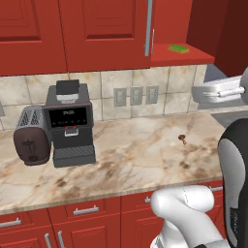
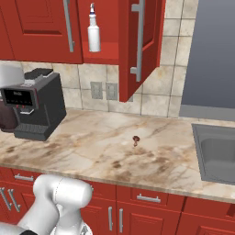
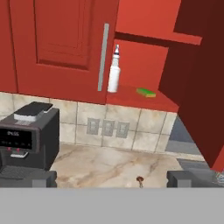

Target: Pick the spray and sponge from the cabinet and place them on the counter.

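The red cabinet (image 3: 131,99) stands with its right door (image 2: 137,46) swung open. On its inner shelf the white spray (image 3: 114,72) stands upright at the left, also seen as the spray (image 2: 94,34) beside the closed door's handle. The flat green sponge (image 3: 146,92) lies on the shelf to the right of the spray, near the front edge; the sponge (image 1: 178,48) is also in the left base view. My gripper (image 3: 113,179) is open and empty, well short of the shelf and higher than it, above the marbled counter (image 2: 92,147).
A black coffee machine (image 1: 70,123) and a dark toaster (image 1: 31,135) stand at the counter's left. A small dark red-brown thing (image 2: 136,139) lies mid-counter. A sink (image 2: 218,153) is set in at the right. The open door juts out over the counter.
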### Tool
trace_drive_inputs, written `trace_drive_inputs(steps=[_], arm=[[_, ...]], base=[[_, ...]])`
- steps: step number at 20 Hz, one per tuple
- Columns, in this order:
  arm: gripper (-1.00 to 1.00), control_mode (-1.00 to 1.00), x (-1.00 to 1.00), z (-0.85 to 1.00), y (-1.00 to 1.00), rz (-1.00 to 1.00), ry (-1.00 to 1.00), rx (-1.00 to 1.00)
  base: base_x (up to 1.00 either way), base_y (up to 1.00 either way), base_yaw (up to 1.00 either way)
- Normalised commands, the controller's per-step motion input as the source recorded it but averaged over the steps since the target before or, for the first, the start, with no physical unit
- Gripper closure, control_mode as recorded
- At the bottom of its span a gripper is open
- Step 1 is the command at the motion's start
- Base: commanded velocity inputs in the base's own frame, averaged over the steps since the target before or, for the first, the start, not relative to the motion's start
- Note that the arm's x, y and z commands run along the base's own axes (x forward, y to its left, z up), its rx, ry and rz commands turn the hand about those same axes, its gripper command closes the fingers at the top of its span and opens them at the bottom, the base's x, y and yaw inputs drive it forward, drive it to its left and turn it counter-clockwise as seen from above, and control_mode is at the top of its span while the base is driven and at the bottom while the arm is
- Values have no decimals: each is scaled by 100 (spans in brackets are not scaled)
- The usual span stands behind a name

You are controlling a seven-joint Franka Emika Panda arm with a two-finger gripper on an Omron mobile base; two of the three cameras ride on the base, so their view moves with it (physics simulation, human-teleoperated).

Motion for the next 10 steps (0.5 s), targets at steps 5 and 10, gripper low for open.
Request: trace_drive_inputs(steps=[5, 10], arm=[[-100, -100, 22, 0, 23, -3, 7, 22], [-100, -100, 18, -4, 14, 0, 5, 6]], base=[[0, 0, 0], [0, 0, 0]])
